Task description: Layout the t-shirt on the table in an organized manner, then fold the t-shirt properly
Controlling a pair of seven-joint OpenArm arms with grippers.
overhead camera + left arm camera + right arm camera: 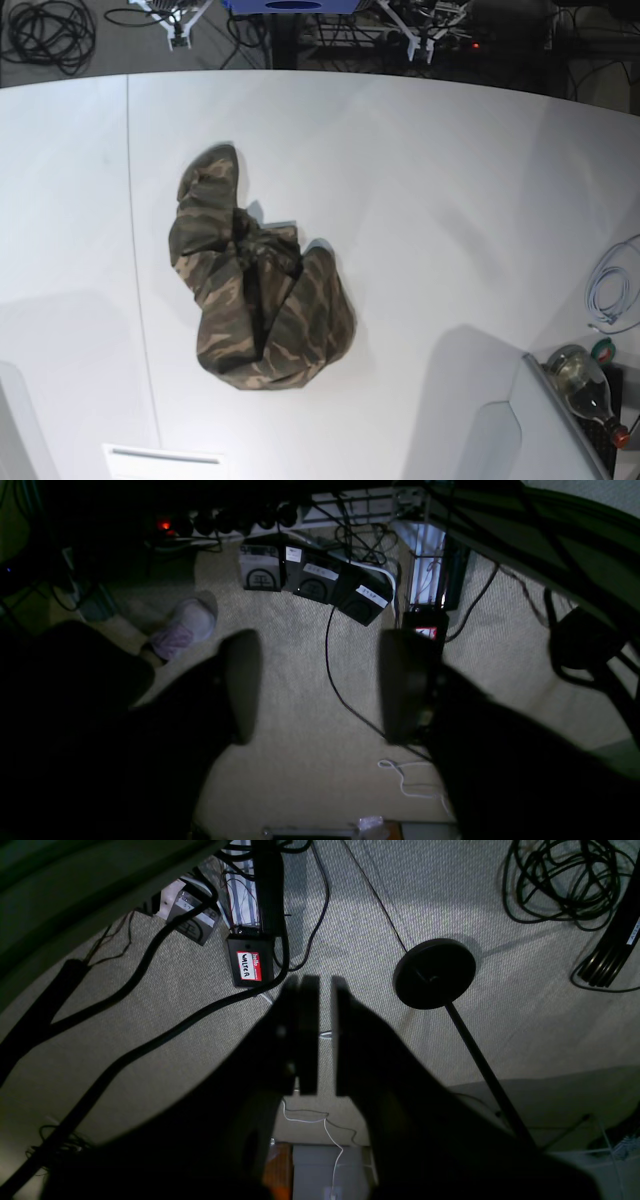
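Observation:
The camouflage t-shirt (258, 290) lies crumpled in a heap on the white table (450, 200), left of the middle in the base view. Both grippers show at the top edge of that view. In the left wrist view my left gripper (320, 685) hangs over the carpeted floor, open, with nothing between its dark fingers (242, 685). My right gripper (325, 1032) in the right wrist view also faces the floor, its fingers (305, 1030) drawn together to a thin slit and holding nothing. The t-shirt appears in neither wrist view.
A thin dark seam (140, 270) crosses the table's left part. A bottle (585, 385) and a white cable (610, 290) lie at the right edge. On the floor are foot pedals (320, 580), a shoe (185, 625), a round stand base (434, 972) and coiled cables (560, 885).

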